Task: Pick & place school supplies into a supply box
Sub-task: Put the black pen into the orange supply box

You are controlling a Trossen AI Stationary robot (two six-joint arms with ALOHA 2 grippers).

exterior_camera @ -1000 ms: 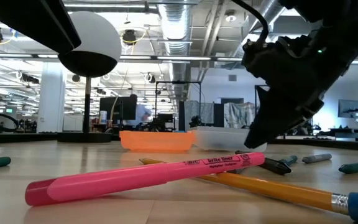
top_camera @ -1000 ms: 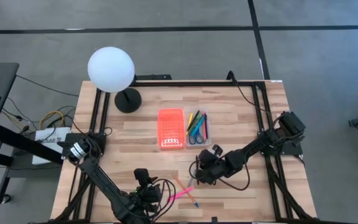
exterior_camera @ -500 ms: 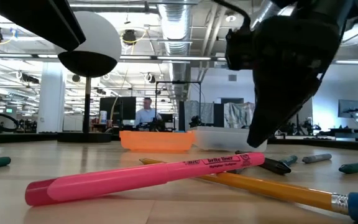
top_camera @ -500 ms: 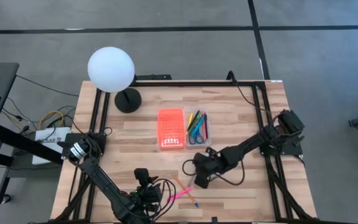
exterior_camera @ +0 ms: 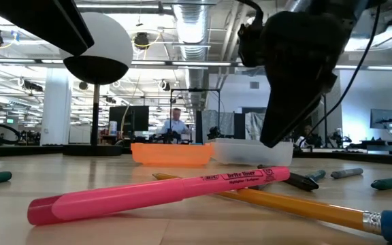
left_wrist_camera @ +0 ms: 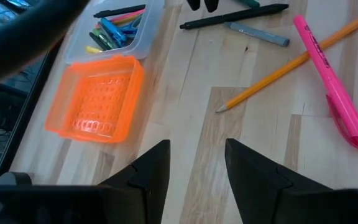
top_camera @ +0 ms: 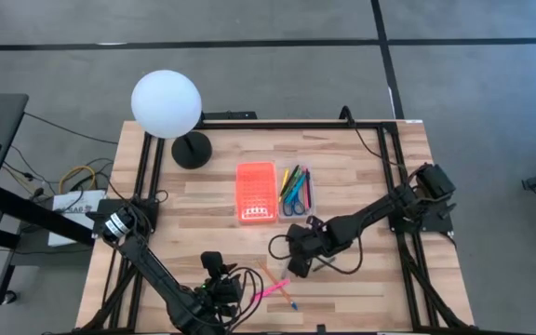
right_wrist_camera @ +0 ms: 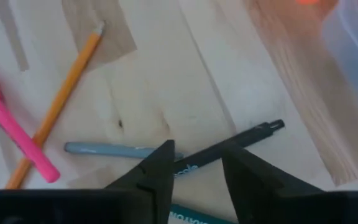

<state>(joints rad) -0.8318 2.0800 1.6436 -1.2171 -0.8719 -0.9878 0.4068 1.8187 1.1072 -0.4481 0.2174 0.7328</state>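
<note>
While the left gripper (left_wrist_camera: 194, 168) idles open at lower left, the right gripper (right_wrist_camera: 194, 165) hangs open over the black pen (right_wrist_camera: 229, 149), which lies crosswise under its fingers, below the supply box (top_camera: 296, 191).

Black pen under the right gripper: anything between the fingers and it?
Nothing visible. The right gripper hangs open just above the black pen, its fingers both over the barrel. A grey pen lies right beside the black pen's near end and could get caught in the grasp.
</note>
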